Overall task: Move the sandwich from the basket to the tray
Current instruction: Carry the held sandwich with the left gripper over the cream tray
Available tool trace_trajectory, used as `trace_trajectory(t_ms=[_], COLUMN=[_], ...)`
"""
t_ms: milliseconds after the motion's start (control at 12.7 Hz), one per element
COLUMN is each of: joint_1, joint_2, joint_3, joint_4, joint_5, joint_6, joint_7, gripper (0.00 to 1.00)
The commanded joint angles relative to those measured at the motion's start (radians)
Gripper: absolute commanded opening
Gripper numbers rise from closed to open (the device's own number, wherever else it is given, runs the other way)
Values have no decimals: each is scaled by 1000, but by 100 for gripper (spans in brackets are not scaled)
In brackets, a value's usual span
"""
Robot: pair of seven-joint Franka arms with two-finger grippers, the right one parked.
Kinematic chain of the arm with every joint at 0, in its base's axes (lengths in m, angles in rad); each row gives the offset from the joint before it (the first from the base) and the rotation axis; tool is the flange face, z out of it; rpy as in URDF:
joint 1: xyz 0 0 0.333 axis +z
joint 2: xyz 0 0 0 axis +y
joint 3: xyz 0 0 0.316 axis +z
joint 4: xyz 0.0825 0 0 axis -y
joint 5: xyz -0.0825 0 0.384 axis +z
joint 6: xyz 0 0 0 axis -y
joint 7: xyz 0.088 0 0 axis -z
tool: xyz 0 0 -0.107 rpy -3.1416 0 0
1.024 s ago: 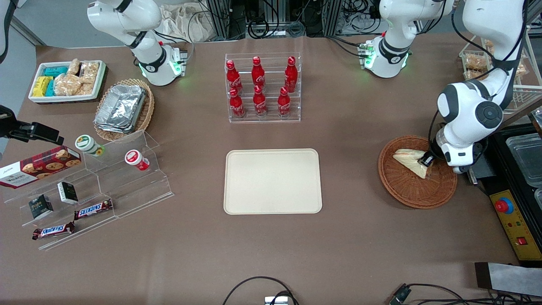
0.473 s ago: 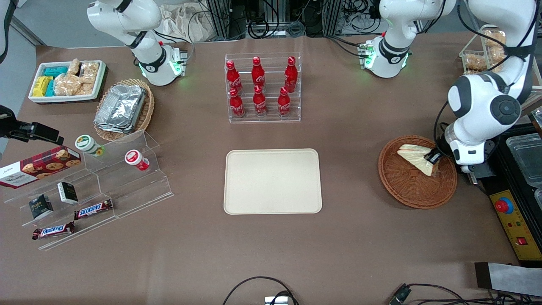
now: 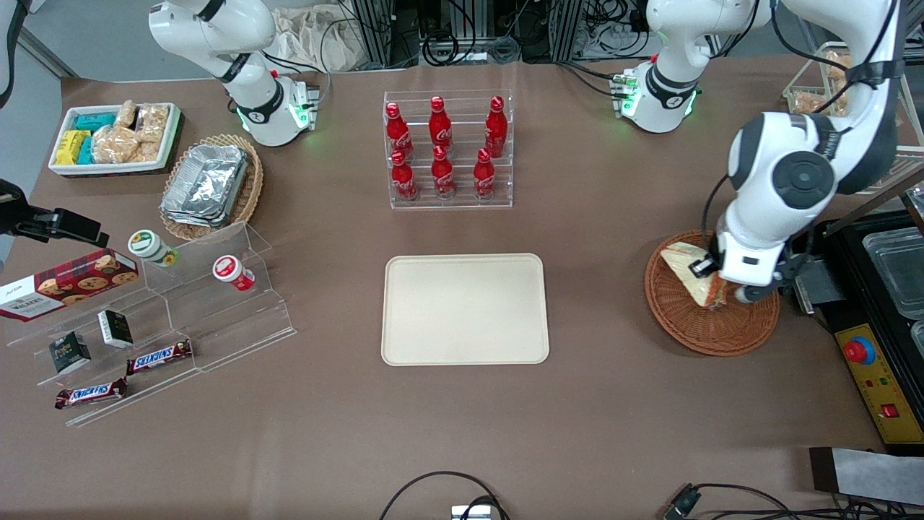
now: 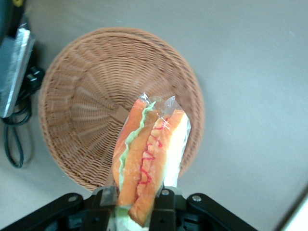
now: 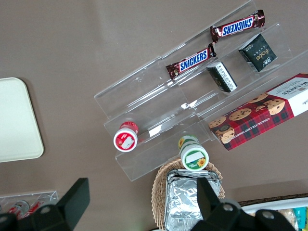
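Observation:
My left gripper (image 3: pixel 711 280) is shut on the wrapped sandwich (image 3: pixel 687 270) and holds it lifted above the reddish-brown wicker basket (image 3: pixel 693 325). In the left wrist view the sandwich (image 4: pixel 149 154) shows its orange and green cut edge, pinched between the two fingers (image 4: pixel 166 202) of the gripper (image 4: pixel 137 198). Below it lies the basket (image 4: pixel 82 101), with nothing else in it. The cream-beige tray (image 3: pixel 465 309) lies flat at the table's middle, toward the parked arm from the basket, with nothing on it.
A clear rack of red bottles (image 3: pixel 447 148) stands farther from the front camera than the tray. A black box with a red button (image 3: pixel 866 354) sits beside the basket. Toward the parked arm's end are acrylic steps with snacks (image 3: pixel 144 318), a tan foil-container basket (image 3: pixel 211 185) and a white bin (image 3: pixel 114 137).
The gripper has risen with the sandwich and shifted toward the tray's side of the basket. The sandwich no longer rests on the basket's floor. The arm's elbow has swung over.

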Motion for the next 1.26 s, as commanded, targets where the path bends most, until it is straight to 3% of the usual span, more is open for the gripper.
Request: trace_trajectory(t_ms=[0, 709, 1182], joint_1=[1, -16, -151], joint_2=[-14, 119, 277], joint_3=[-55, -300, -307], joint_4=[24, 197, 311], joint_5=[20, 4, 59], joint_6=[-27, -36, -27], joint_7=[112, 118, -7], gripper=[26, 26, 27])
